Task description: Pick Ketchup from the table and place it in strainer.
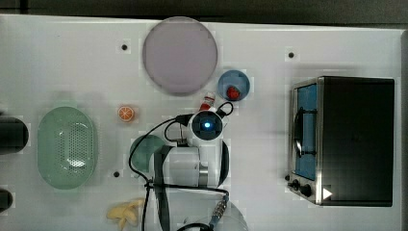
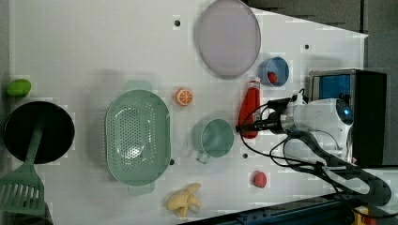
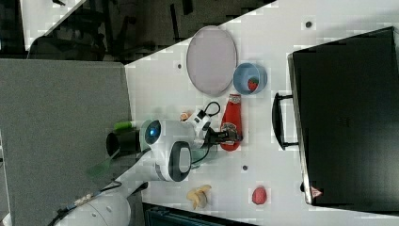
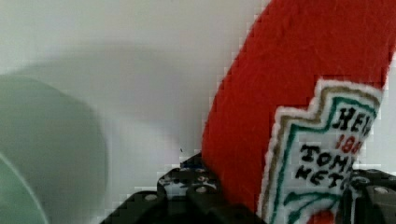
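Closest in: fingers (image 4: pixel 196 191) drawn narrow against both sides of the Ketchup (image 4: pixel 261 116), at the labelled lower body. Fuzzy, cloth-like surface with a stitched label; judged soft, so liable to squash and slip under a light hold.

Ketchup lying flat on the white counter (image 2: pixel 94 47), cap toward 12 o'clock in the left view, base toward 6 o'clock. Gripped near the base end, so likely to droop or swivel at the neck once raised.

Next out, at 9 o'clock in the left view: teal cup (image 2: pixel 213 137), directly on the line of travel. Likely to be clipped or tipped by a low carry or a hanging neck.

Farthest, also at 9 o'clock: strainer (image 2: pixel 137 136), beyond the cup, nothing in it. Could be nudged, or left with the bottle straddling the rim, by an early release.
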You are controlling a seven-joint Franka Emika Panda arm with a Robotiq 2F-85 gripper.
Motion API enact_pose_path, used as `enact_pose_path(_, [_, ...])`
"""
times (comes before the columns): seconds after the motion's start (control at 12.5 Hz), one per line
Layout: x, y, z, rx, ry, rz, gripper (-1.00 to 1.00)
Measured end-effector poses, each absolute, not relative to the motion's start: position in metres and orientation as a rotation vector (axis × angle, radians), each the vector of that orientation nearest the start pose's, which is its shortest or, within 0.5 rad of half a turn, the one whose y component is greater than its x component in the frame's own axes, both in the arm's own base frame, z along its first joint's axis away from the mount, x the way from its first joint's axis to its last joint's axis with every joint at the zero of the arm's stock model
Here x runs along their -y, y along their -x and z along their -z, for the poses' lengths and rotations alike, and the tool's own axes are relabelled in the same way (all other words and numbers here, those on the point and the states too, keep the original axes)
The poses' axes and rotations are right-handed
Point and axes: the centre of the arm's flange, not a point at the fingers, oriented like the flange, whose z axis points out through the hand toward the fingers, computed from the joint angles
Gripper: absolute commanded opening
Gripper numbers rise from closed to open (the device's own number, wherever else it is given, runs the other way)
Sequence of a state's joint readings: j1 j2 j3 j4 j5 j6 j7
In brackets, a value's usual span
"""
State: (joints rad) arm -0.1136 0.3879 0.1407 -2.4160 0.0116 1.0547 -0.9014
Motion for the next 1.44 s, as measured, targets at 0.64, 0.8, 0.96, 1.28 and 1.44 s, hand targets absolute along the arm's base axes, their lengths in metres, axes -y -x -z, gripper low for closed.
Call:
enact_pose_path(0.64, [-0.017, -0.497, -0.304, 0.227, 3.094, -0.328, 0.24])
enact_pose_path(0.8, [-0.026, -0.504, -0.375, 0.237, 3.109, -0.321, 0.24])
enact_pose_path(0.96, [-0.048, -0.515, -0.434, 0.212, 3.126, -0.183, 0.24])
enact_pose_path(1.28, [-0.121, -0.513, -0.470, 0.230, 3.132, -0.091, 0.24])
enact_pose_path(1.44, [-0.171, -0.497, -0.449, 0.213, 3.146, -0.161, 0.24])
